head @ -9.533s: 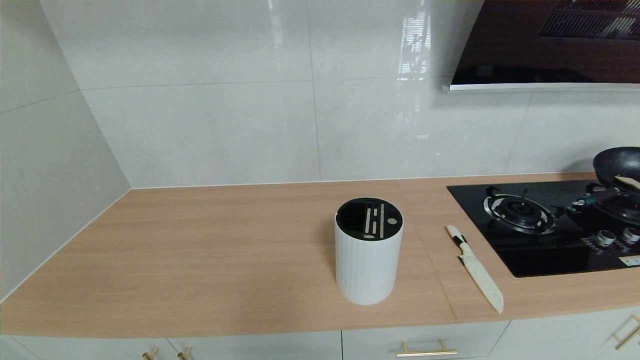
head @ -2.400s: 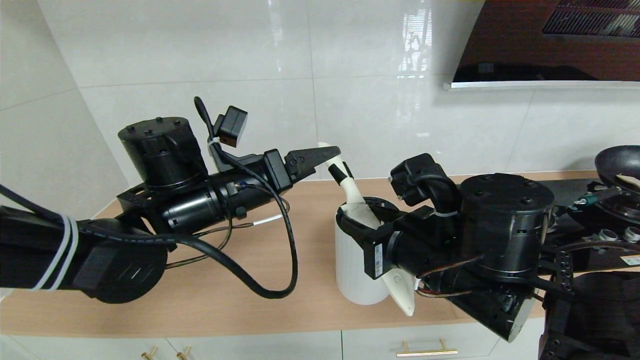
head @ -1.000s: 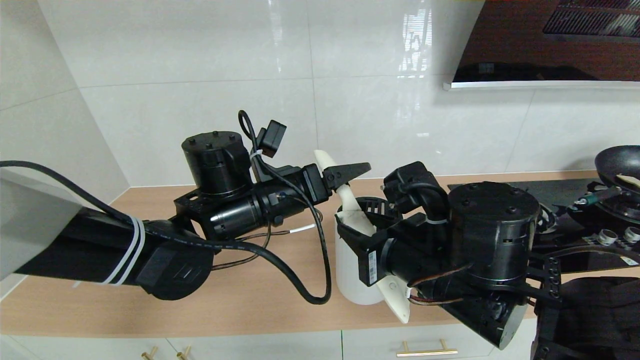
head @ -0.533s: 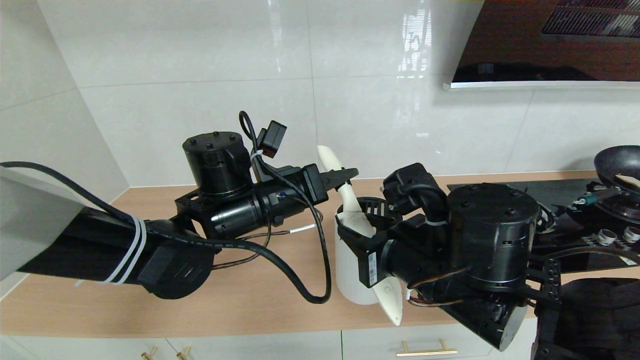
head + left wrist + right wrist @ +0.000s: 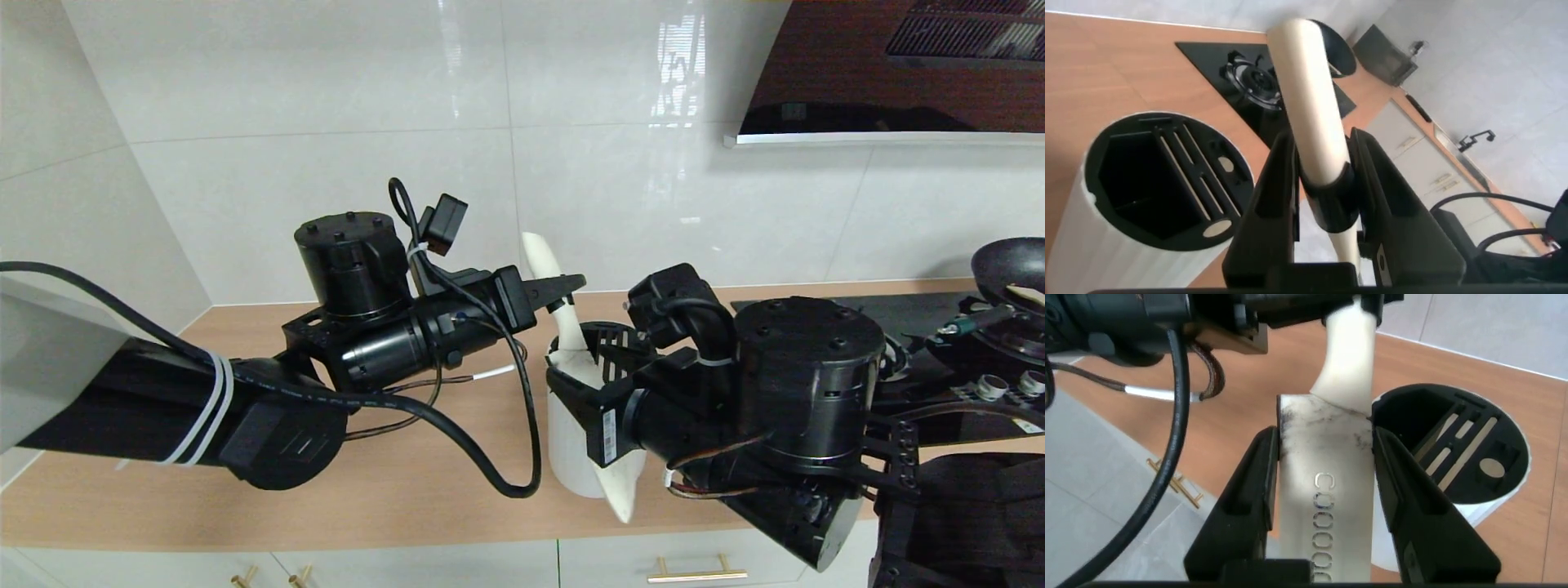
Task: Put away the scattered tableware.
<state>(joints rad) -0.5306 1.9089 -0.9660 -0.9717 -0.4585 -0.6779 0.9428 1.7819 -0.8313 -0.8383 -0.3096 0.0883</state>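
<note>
The head camera looked forward and down from above onto the counter [image 5: 122, 498] and the tiled wall [image 5: 245, 98] behind it. Each wrist camera sat close behind its own fingers: the left fingers [image 5: 1270, 212] pointed toward the hob [image 5: 1257, 82], the right fingers [image 5: 1253, 498] nearly level, leftward across the counter. All three views shared the knife [image 5: 569, 331] and the holder [image 5: 565, 449].

Cream knife [image 5: 540, 257]; white ribbed holder [image 5: 567, 449]; tan woodgrain counter [image 5: 367, 516]

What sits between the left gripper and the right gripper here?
The knife. The left gripper is shut on its handle and the right gripper on its blade, with a stretch of knife running between them, as the head view shows.
</note>
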